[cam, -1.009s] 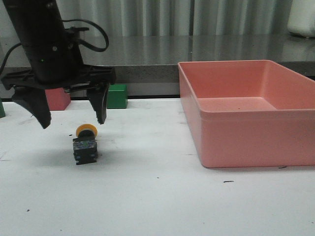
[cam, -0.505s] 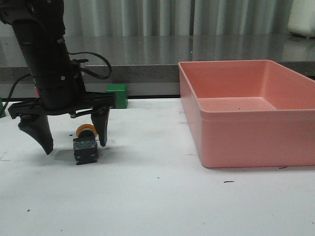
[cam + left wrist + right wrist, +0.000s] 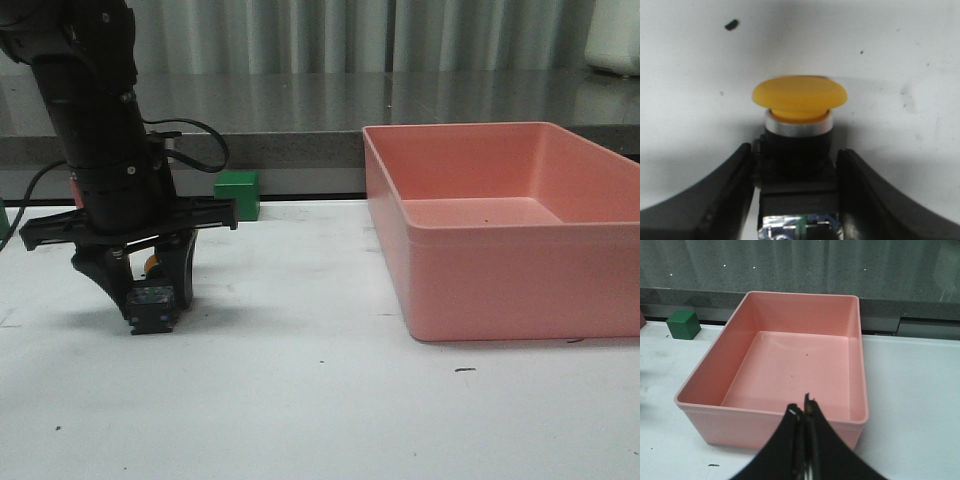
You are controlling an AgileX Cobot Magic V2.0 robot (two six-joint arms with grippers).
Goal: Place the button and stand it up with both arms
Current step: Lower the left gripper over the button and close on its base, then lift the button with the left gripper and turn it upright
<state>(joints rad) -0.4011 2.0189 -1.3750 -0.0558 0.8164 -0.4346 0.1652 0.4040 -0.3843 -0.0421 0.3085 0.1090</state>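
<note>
The button (image 3: 150,300) lies on its side on the white table at the left, its yellow cap pointing away from me and its dark base toward me. My left gripper (image 3: 152,312) reaches down onto it with a finger on each side of the base. In the left wrist view the yellow cap (image 3: 799,97) sits above the black collar, and the left gripper (image 3: 797,172) is shut on the dark base, whose clear bluish bottom shows between the fingers. My right gripper (image 3: 805,412) is shut and empty, hovering by the near wall of the pink bin. It is out of the front view.
A large pink bin (image 3: 500,250) stands on the right half of the table and also shows in the right wrist view (image 3: 765,427). A green cube (image 3: 238,194) sits at the back edge behind the left arm and also appears in the right wrist view (image 3: 684,324).
My left gripper has come down from above the button and closed its fingers on the button's base. The button has shifted slightly left.
</note>
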